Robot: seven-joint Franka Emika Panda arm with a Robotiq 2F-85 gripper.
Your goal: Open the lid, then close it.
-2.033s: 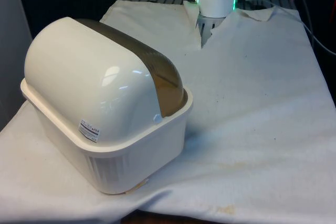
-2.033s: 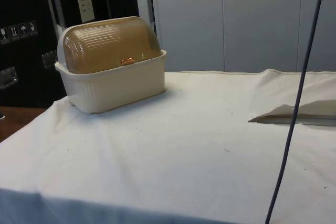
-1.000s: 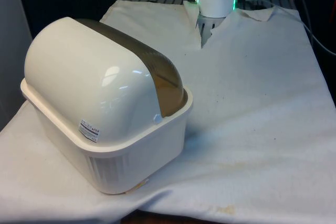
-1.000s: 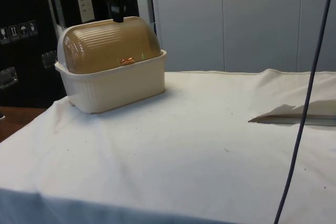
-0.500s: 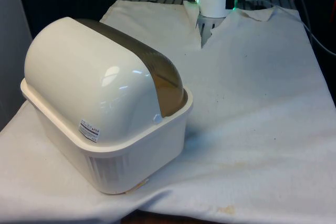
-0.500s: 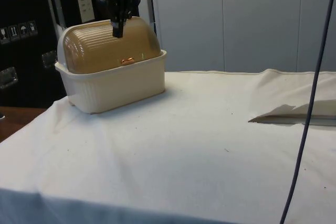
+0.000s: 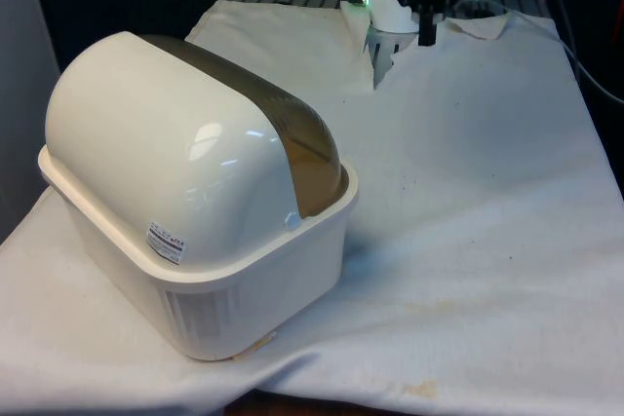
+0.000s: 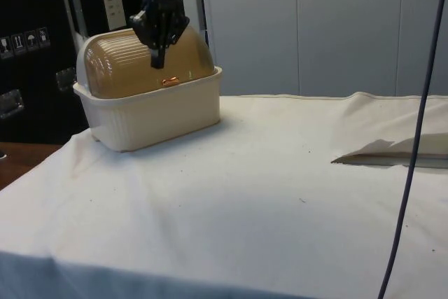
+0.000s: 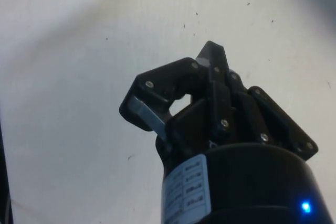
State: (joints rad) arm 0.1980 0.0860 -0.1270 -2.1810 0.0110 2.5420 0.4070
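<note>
The bread box (image 7: 224, 270) has a cream base and a see-through brown roll lid (image 7: 297, 138), which is down. In the side view the lid (image 8: 126, 68) carries a small orange handle (image 8: 170, 82) low on its front, above the base (image 8: 157, 113). My black gripper (image 7: 426, 38) hangs in the air, shut with nothing in it. From the front it sits well off to the box's right and farther back. Seen from the side, the gripper (image 8: 159, 63) points down and overlaps the lid's upper part. Under the gripper (image 9: 212, 51) in the wrist view there is bare white cloth.
The white cloth has a raised fold (image 8: 381, 152) where it splits at the table's far end (image 7: 375, 65). A dark cable (image 8: 413, 138) hangs down on the side view's right. The box stands near the table's edge on the front view's left.
The gripper has come down from above into the front and side views, lower in each frame. The bread box and its lid have not moved.
</note>
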